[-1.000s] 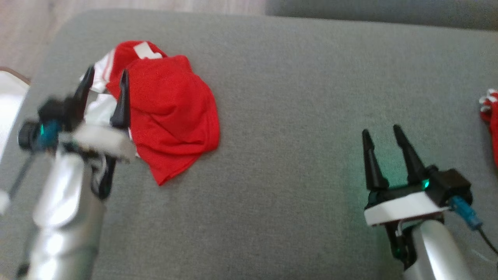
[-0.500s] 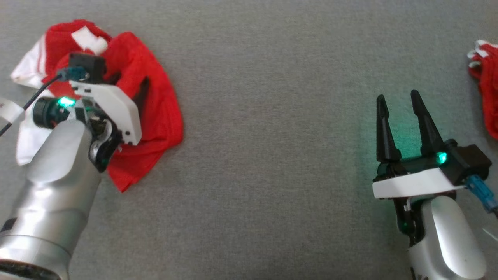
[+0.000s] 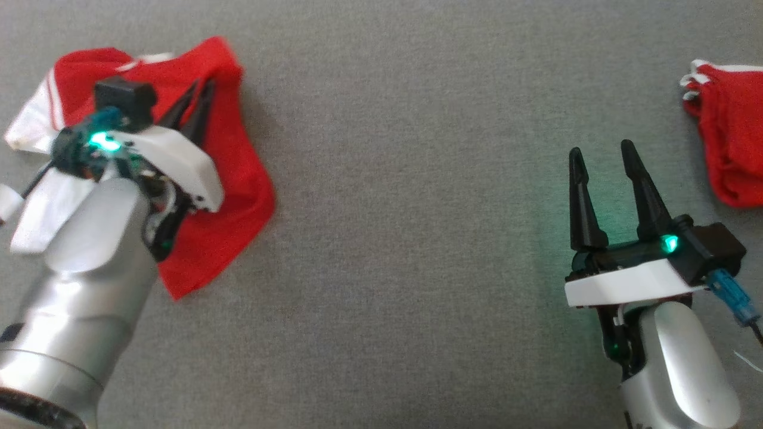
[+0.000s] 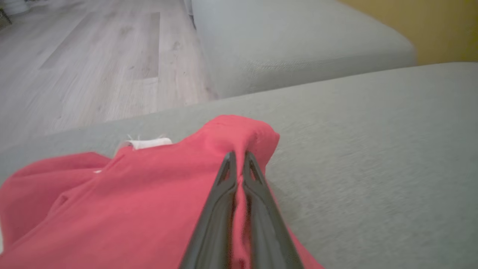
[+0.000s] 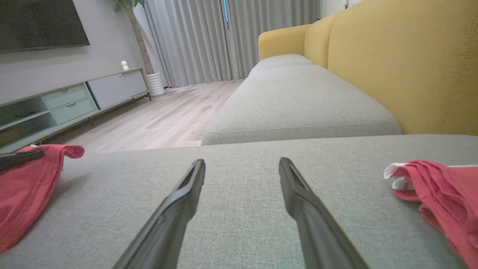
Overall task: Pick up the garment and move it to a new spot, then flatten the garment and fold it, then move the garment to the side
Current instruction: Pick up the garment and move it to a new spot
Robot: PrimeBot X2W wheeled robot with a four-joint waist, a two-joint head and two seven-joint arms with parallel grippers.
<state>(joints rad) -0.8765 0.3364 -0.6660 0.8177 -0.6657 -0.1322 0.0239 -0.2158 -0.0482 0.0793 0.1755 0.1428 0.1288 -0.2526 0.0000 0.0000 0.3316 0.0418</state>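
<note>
A crumpled red garment (image 3: 235, 173) with white trim lies at the left of the grey sofa cushion (image 3: 405, 196). My left gripper (image 3: 199, 98) is shut on a raised fold of it; in the left wrist view the red garment (image 4: 149, 194) is pinched between the closed fingers (image 4: 220, 201) of my left gripper (image 4: 238, 157). My right gripper (image 3: 599, 156) hovers open over bare cushion at the lower right, nothing between its fingers. In the right wrist view my right gripper (image 5: 242, 164) points along the cushion, with the red garment (image 5: 22, 186) at the far left.
A second red and white cloth (image 3: 730, 137) lies at the cushion's right edge, also visible as a red cloth (image 5: 437, 190) in the right wrist view. Beyond are another grey seat (image 5: 298, 101), a yellow backrest (image 5: 410, 63), wood floor (image 4: 86, 67) and a TV cabinet (image 5: 71, 101).
The head camera has tilted down and shifted. My left gripper came over the garment and closed on a fold. The right gripper stays open in much the same place.
</note>
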